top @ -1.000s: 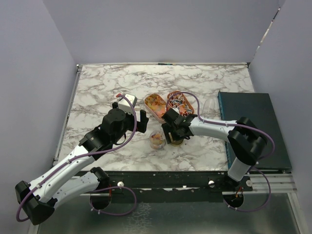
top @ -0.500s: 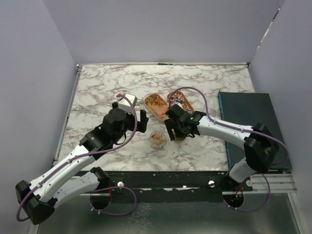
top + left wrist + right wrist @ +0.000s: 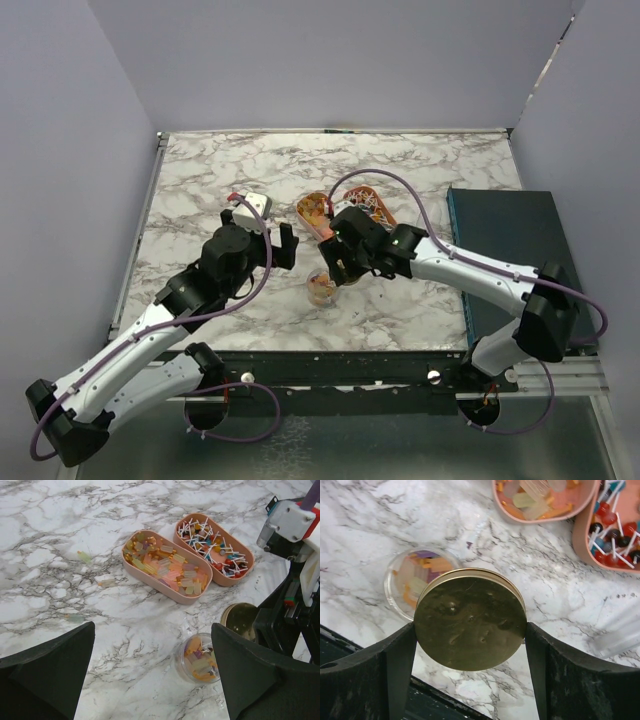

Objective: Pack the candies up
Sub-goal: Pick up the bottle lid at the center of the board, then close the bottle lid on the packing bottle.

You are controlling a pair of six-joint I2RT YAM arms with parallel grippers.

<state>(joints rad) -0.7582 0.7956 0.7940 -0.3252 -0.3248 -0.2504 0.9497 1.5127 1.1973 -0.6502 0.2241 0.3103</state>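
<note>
Small candies lie in a small clear jar near the front middle of the table; the jar also shows in the right wrist view. More orange-yellow candies fill one oval tray. Red, blue and white stick candies fill the tray beside it. My right gripper is shut on the round gold lid and holds it just right of the jar, above the table and overlapping the jar's rim. My left gripper is open and empty, above the table left of the jar.
Both trays stand behind the jar. A few loose candies lie on the marble left of the trays. A clear plastic thing lies right of the lid. A dark teal box sits at the table's right edge.
My right gripper has carried the gold lid left, from beside the jar to over its right rim. My left arm has drawn back slightly to the left.
</note>
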